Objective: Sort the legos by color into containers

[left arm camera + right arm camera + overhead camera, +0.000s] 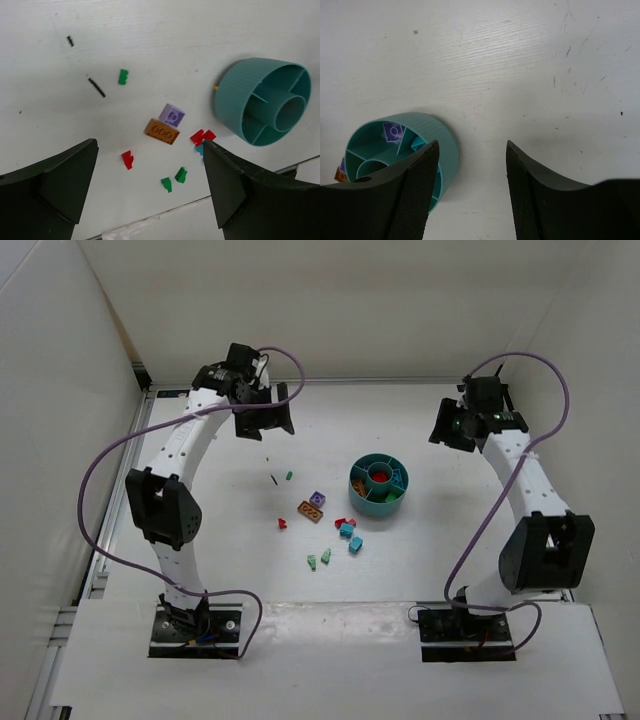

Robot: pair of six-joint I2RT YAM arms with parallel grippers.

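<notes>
The teal bowl stands right of the table's middle, with red pieces in its central cup. Loose legos lie to its left and front: a green one, a purple one, an orange plate, red ones, blue ones and green ones. My left gripper hangs open, high at the back left. Its wrist view shows the orange plate, a purple brick, a red brick and the bowl. The left gripper holds nothing. My right gripper is open and empty, back right of the bowl. In the right wrist view the right gripper has the bowl beside its left finger, with a purple brick in one compartment.
A thin black sliver lies on the table near the lone green brick, seen as the black sliver in the left wrist view. White walls close in the table at the back and both sides. The arm bases sit on a strip at the near edge.
</notes>
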